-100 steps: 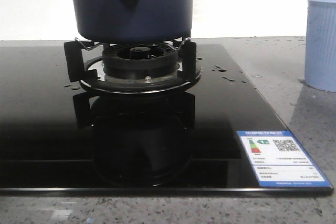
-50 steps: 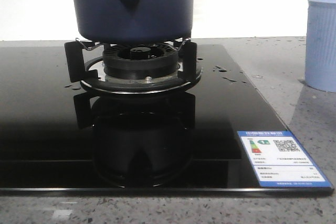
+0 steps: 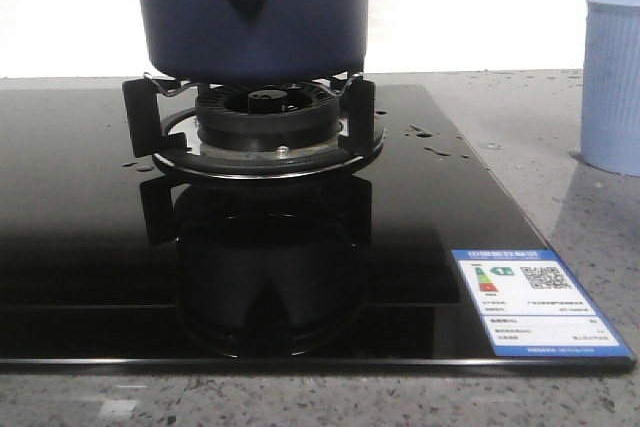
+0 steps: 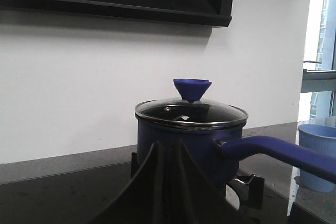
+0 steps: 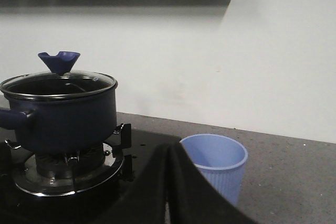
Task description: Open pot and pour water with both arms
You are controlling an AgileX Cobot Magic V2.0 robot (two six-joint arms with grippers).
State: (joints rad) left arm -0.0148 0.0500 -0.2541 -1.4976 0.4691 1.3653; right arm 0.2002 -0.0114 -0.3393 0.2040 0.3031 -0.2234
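Observation:
The dark navy pot stands on the gas burner; the front view cuts off its top. In the left wrist view the pot wears a glass lid with a blue cone knob, and its long handle reaches toward the pale blue ribbed cup. My left gripper is shut and empty, just short of the pot's wall. My right gripper is shut and empty, between the pot and the cup. Neither gripper shows in the front view.
The burner sits on a glossy black glass cooktop with a blue energy label at its front right corner. The cup stands on the grey speckled counter to the right. A dark hood hangs on the white wall behind.
The pot, burner and cup have not moved. Only the dark reflection in the cooktop glass below the burner has shifted slightly.

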